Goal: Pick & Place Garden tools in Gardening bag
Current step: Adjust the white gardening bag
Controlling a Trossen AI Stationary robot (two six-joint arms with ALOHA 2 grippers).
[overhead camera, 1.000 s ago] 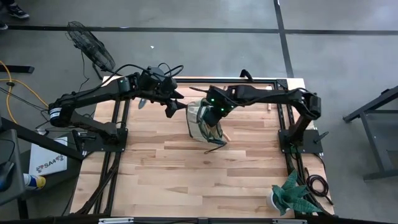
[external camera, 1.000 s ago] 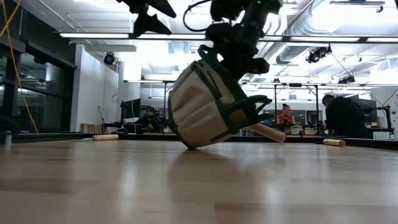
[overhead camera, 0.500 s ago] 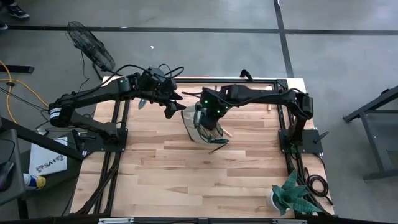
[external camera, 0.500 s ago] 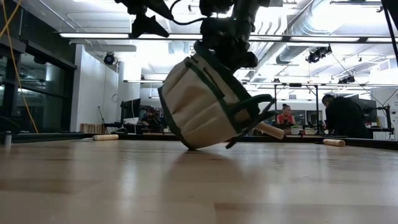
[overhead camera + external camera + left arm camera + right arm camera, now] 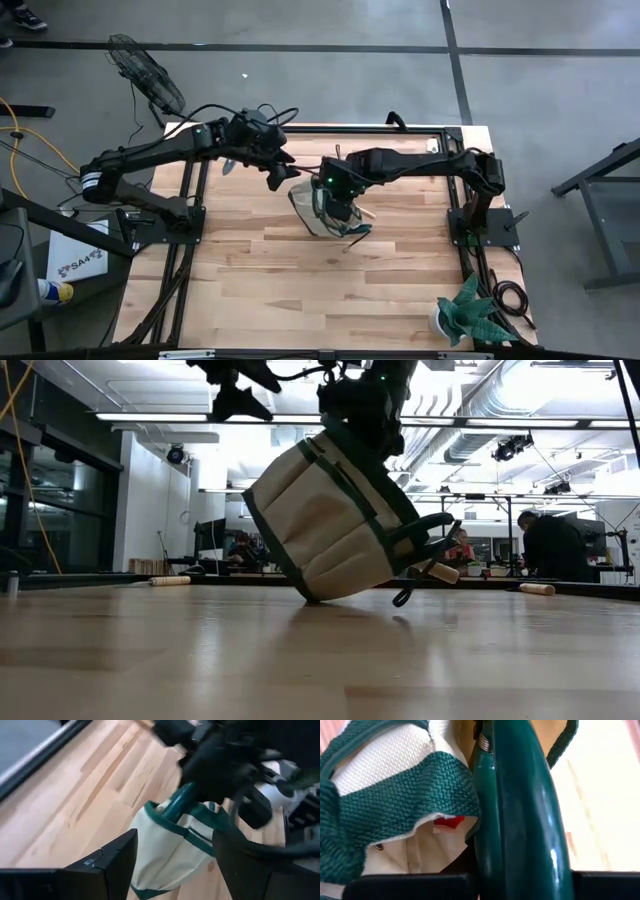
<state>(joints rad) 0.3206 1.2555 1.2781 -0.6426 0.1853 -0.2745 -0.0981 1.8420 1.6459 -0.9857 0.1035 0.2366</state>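
The gardening bag (image 5: 322,207), beige with green trim and looped handles, stands tilted near the middle of the desk (image 5: 300,290), toward its far edge; in the low view (image 5: 325,525) only its lower edge touches the wood and its mouth faces up and to the right. A green-handled pair of pruning shears (image 5: 515,805) stands in the mouth of the bag, against the woven green rim. A red item (image 5: 449,822) shows inside the bag, just under that rim; what it is cannot be told. The right gripper (image 5: 335,182) is directly over the bag's mouth, its fingers closed on the green handle of the shears, as the right wrist view shows. The left gripper (image 5: 281,170) hangs above the desk just beside the bag, on the bag's left, not touching it; its fingers (image 5: 107,865) stand apart and hold nothing. One wooden handle (image 5: 438,571) pokes out by the bag's lower right side among the green loops. Two more wooden-handled tools (image 5: 170,580) and (image 5: 537,588) lie on the far edge of the desk, well apart from the bag. A potted green plant (image 5: 468,312) stands at the desk's near right corner.
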